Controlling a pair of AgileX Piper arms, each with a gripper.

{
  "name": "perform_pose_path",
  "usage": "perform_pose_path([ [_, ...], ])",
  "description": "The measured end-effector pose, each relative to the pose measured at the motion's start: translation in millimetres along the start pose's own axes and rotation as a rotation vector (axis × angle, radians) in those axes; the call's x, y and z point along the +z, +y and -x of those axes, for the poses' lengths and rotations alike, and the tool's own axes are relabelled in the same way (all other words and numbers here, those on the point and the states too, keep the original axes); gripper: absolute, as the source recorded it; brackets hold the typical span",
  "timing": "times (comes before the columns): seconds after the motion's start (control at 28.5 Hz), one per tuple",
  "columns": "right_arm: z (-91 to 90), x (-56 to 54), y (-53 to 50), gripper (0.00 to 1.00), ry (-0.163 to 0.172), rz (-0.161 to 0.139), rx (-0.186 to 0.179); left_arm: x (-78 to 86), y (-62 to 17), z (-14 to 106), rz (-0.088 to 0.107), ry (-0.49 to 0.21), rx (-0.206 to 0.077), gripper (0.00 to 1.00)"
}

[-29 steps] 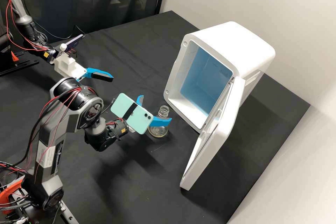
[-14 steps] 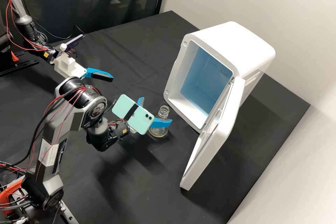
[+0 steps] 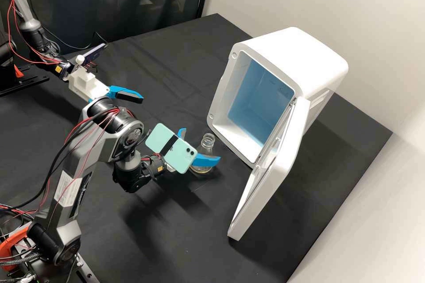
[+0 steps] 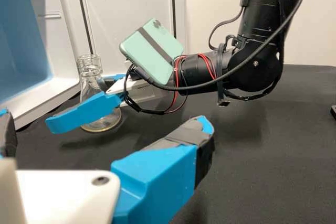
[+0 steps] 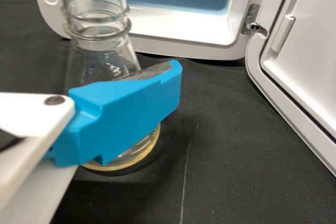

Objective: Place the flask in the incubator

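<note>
Now the right jaws have slid farther forward, straddling the flask (image 3: 206,142).

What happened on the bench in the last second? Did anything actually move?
The right gripper moved forward and a little down, farther around the flask, as its arm leaned toward the incubator. It has not gripped the flask yet. The flask, the open incubator and the left gripper stayed put.
</note>
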Motion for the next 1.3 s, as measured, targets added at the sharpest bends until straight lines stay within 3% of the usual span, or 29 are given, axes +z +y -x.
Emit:
perform_pose_path([
  [1.05,-1.7,12.6,11.1,1.00,-0.041,-0.017,0.031,0.0,0.0,0.0,0.000,0.000,0.000,1.00],
  [1.3,-6.4,20.9,12.0,1.00,-0.069,-0.021,0.032,0.0,0.0,0.0,0.000,0.000,0.000,1.00],
])
